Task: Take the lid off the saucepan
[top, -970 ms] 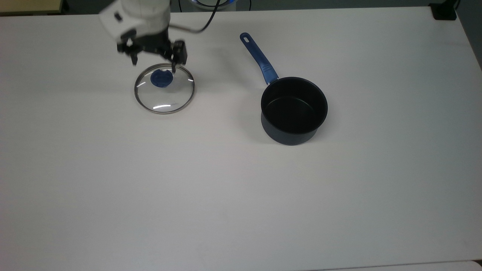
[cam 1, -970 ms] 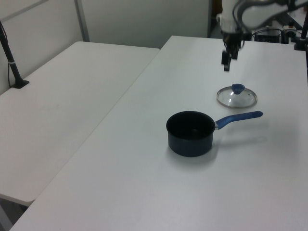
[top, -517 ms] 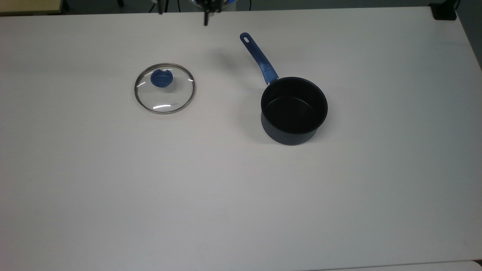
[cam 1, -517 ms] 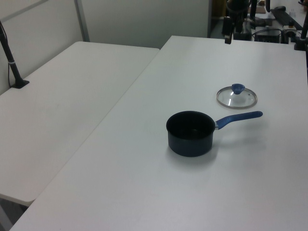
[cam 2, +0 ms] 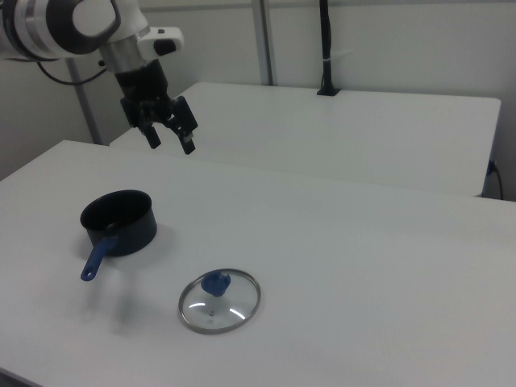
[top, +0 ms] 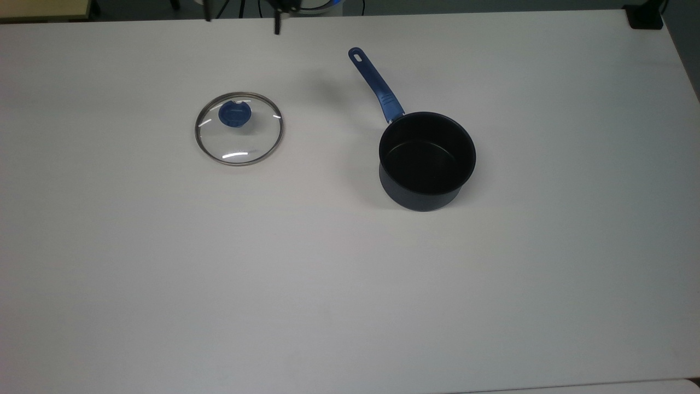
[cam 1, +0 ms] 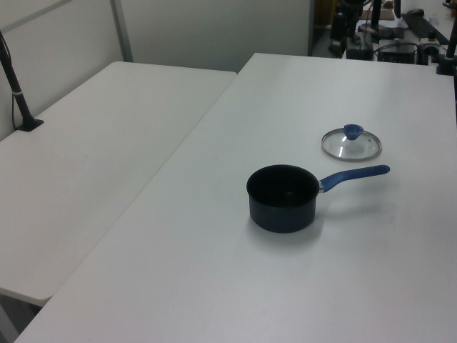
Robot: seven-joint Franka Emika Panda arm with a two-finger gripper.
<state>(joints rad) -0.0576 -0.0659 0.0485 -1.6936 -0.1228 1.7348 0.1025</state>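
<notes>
Lid [cam 2: 219, 301]: flat on the bench [cam 2: 387, 266], well apart from the saucepan [cam 2: 118, 223].
Jaws: spread open, empty, raised high, far from the lid.

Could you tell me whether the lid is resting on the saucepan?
No, the lid lies flat on the table, apart from the open saucepan.

The top view looks down from high above the white surface [top: 350, 284]. The left view looks from one end, lower and slanted. The right view looks from the other side, so things swap sides. All three share the saucepan [top: 427, 160] [cam 1: 283, 198] [cam 2: 118, 222] and the lid [top: 239, 128] [cam 1: 350, 143] [cam 2: 219, 301] (good marks for matching them up).
</notes>
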